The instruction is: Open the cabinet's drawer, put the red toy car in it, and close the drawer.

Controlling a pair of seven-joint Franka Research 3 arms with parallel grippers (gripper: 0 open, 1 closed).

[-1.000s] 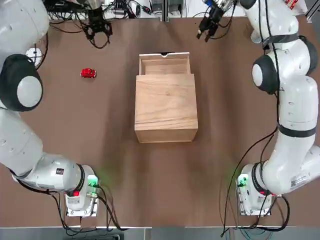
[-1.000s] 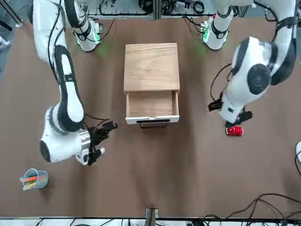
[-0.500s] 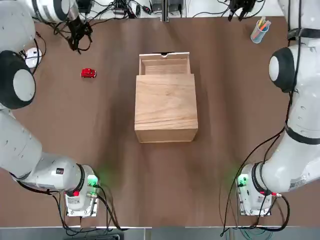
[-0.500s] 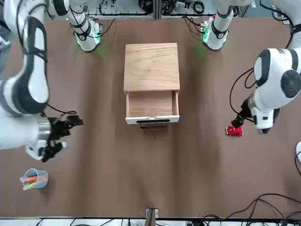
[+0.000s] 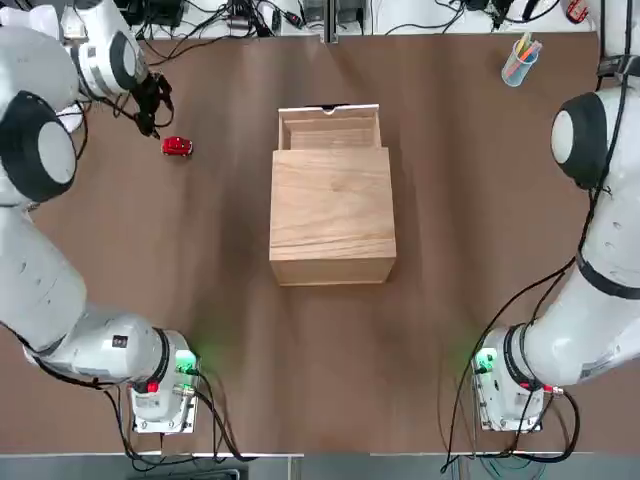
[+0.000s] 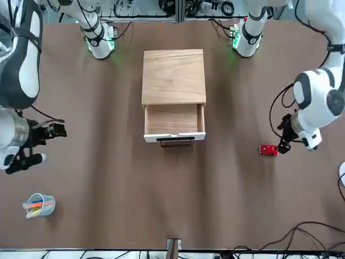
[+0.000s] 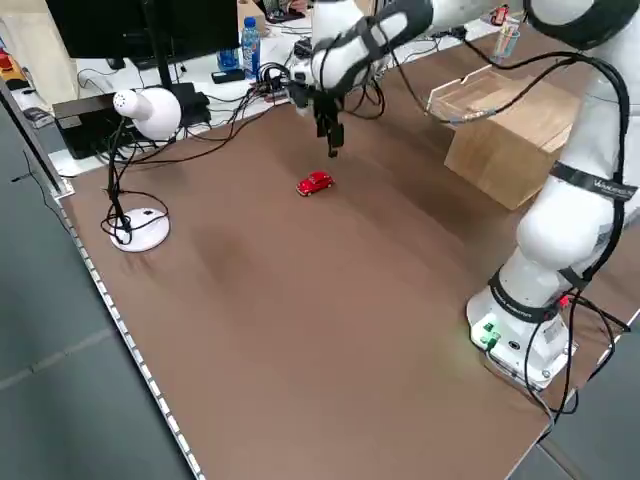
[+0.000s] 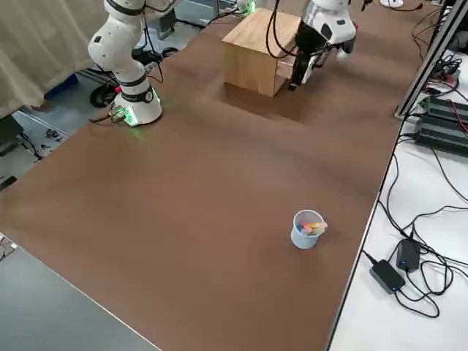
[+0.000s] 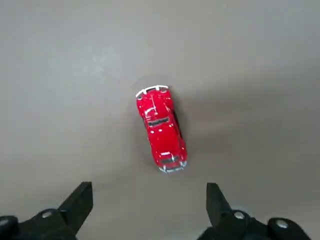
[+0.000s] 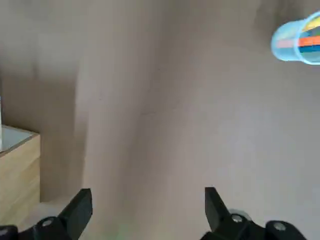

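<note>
Top view cuts off the upper part of my right arm, so I can't see the right tool [image 10: 149, 212] there. Front view has it, off to the robot's right of the cabinet [image 6: 173, 77]. Right wrist view catches just a corner of the cabinet, and the pencil cup [image 10: 300, 42] runs out of the picture. Left side view hides part of the cabinet behind the right-hand stretch of my left arm and its cables. I can't make out the drawer's [image 6: 172, 120] floor in the side views; front view shows it fine: drawer pulled out of the cabinet, nothing in it that I can see.

Red toy car [image 9: 162, 129] sits on the desk [image 5: 330, 370], to the robot's left of the cabinet, roughly level with the open drawer. In left wrist view it lies ahead of the left tool [image 9: 150, 210], between the lines of its two fingers, body slightly askew to them. Front view overlaps tool and car at one edge; left wrist view shows the fingers apart from it.

Left tool: wide open, holding nothing, near the car, on the cabinet's left side. Right tool: also wide open, holding nothing, on the cabinet's right side, between it and the pencil cup as right wrist view shows them. Pencil cup stands on the desk, well apart from the cabinet, pens inside.
</note>
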